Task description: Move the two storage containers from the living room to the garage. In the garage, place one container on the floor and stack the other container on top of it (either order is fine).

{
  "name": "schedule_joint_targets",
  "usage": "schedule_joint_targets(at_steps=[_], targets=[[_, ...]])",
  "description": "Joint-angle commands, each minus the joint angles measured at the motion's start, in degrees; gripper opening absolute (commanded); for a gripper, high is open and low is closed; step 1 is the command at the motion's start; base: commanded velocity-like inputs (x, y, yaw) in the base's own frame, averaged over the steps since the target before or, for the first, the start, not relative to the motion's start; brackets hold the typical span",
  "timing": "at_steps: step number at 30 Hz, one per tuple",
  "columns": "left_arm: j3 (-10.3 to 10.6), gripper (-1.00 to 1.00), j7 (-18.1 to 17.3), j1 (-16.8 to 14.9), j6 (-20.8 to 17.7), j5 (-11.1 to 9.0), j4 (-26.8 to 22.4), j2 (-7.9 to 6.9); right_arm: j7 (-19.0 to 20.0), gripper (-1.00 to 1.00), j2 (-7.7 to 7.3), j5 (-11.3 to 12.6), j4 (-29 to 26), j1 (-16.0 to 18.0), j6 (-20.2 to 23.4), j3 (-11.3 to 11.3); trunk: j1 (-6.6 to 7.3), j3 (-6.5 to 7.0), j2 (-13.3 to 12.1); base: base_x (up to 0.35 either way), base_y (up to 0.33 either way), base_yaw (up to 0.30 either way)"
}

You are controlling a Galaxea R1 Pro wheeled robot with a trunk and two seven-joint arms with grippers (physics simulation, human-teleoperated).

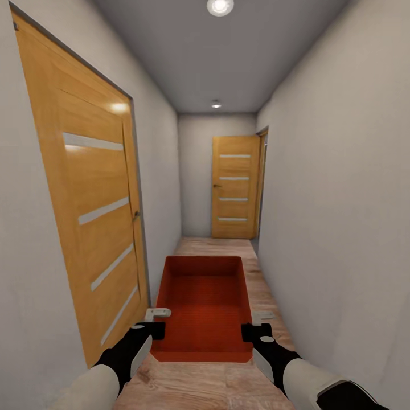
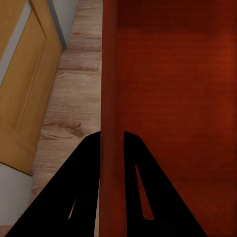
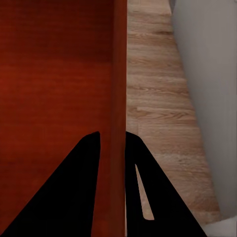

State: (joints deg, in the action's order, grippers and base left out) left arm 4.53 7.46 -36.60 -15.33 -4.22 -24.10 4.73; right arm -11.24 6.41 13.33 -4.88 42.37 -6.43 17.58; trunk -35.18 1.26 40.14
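Note:
One orange-red open-topped storage container (image 1: 205, 304) hangs in front of me above a light wood plank hallway floor, held between both arms. My left gripper (image 1: 152, 323) is shut on the container's left wall (image 2: 109, 89), one finger on each side of it. On the opposite side my right gripper (image 1: 257, 326) is shut on the right wall (image 3: 118, 89) in the same way. The container is empty inside. I am in a narrow corridor, neither the living room nor the garage.
An orange-brown wooden door (image 1: 91, 210) lines the left wall close by. Another door (image 1: 234, 187) stands open at the corridor's far end, with an opening (image 1: 263, 182) beside it on the right. Grey walls (image 1: 341, 199) leave a narrow strip of plank floor (image 1: 267, 296).

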Motion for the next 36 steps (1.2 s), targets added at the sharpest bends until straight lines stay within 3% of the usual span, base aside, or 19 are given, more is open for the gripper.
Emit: schedule_joint_targets(at_steps=[1,26,36], targets=[[-3.8,-1.00,0.7,-0.1,-0.3,-0.3,-0.3,-1.57,0.1,-1.00,-0.09,0.7,0.0,0.0,-0.2,-0.1,-0.05,-0.01,0.0,0.324,0.000,0.000],[-3.8,-1.00,0.7,-0.1,-0.3,-0.3,-0.2,-1.57,0.1,-1.00,-0.09,0.7,0.0,0.0,-0.2,-0.1,-0.05,-0.01,0.0,0.324,0.000,0.000],[-3.8,-1.00,0.7,-0.1,-0.3,-0.3,-0.2,-1.57,0.1,-1.00,0.00,0.7,0.0,0.0,-0.2,-0.1,-0.05,-0.01,0.0,0.324,0.066,-0.150]])
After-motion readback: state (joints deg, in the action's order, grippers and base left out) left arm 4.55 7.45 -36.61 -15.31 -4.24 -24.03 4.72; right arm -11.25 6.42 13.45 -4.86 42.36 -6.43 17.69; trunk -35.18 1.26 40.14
